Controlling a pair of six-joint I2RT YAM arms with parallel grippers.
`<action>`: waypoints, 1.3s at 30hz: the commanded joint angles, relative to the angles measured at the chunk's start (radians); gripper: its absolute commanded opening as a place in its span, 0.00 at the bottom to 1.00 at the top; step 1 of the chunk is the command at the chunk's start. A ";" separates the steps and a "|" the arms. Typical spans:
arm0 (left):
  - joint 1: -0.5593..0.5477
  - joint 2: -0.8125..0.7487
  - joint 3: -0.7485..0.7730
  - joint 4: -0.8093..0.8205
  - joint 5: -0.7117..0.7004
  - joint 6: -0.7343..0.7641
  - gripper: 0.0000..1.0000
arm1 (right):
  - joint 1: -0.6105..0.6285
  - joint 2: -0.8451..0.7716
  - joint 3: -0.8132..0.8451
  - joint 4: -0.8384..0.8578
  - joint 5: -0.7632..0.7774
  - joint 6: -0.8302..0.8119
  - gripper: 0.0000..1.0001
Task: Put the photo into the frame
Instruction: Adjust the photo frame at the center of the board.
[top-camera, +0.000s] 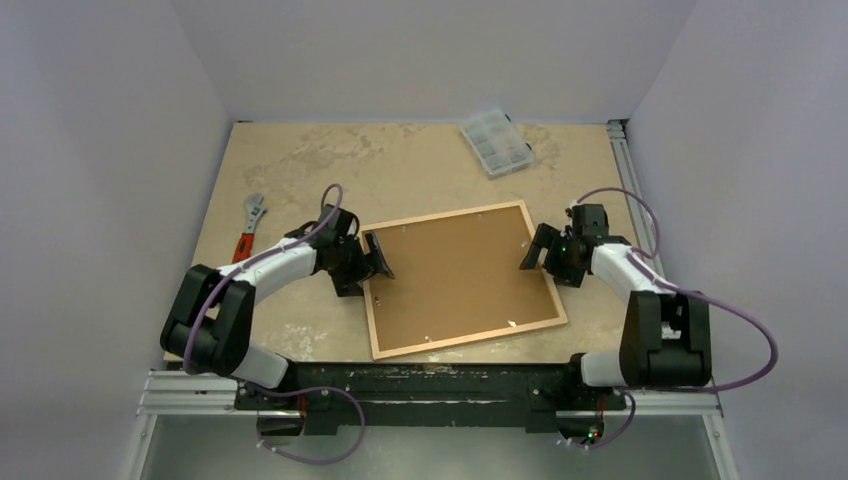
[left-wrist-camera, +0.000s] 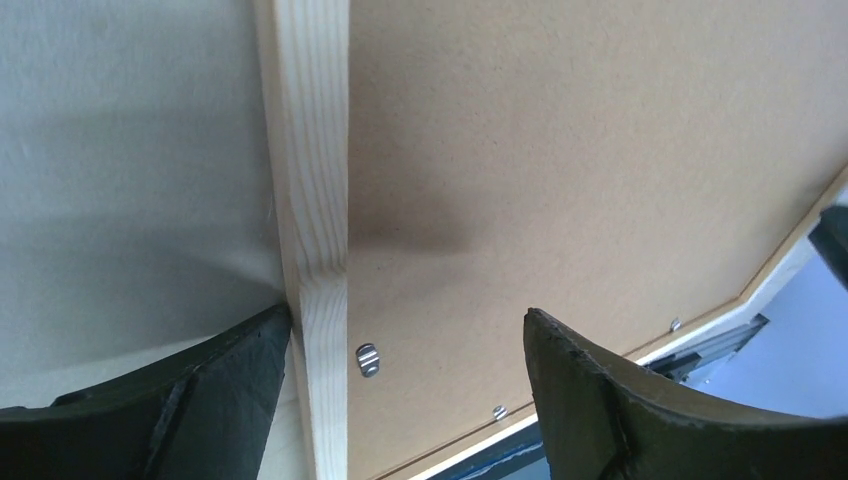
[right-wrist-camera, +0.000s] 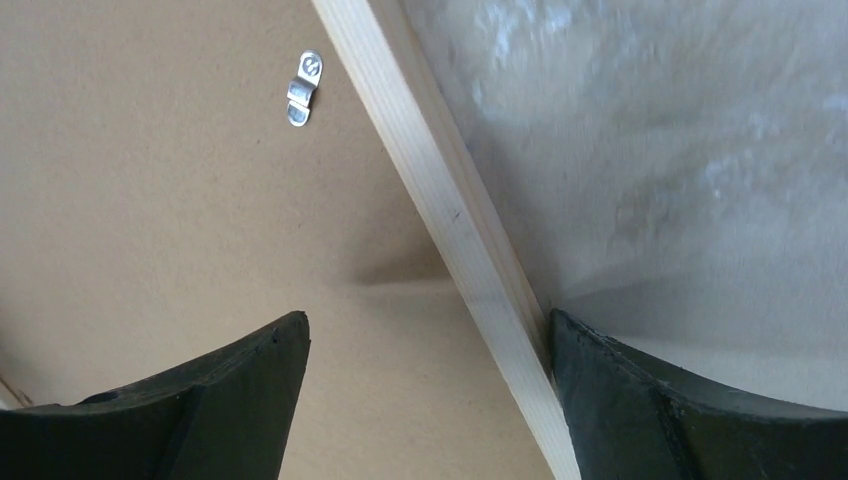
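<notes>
One mottled beige table (top-camera: 300, 170) carries one large rectangular frame of thin light wood (left-wrist-camera: 312, 180), lying face down at its centre with one flat brown backing board (top-camera: 460, 275) inside it. Two hands are present. The left hand (left-wrist-camera: 408, 318), at the frame's nine o'clock edge, gapes wide astride the wooden rail, gripping nothing. The right hand (right-wrist-camera: 428, 322) does likewise at three o'clock. One clear plastic compartment box (top-camera: 495, 143) sits at one o'clock and one red-handled wrench (top-camera: 250, 228) at nine. A small metal clip (right-wrist-camera: 303, 88) lies on the board.
</notes>
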 joint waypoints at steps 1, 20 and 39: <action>-0.003 0.090 0.132 -0.011 -0.040 0.049 0.83 | 0.009 -0.128 -0.109 -0.074 -0.174 0.042 0.86; -0.094 0.051 0.122 -0.211 -0.392 0.082 0.80 | 0.009 -0.160 -0.020 -0.085 -0.036 0.045 0.91; -0.192 -0.010 -0.026 -0.177 -0.377 -0.011 0.44 | 0.009 -0.132 -0.072 -0.033 -0.075 0.063 0.91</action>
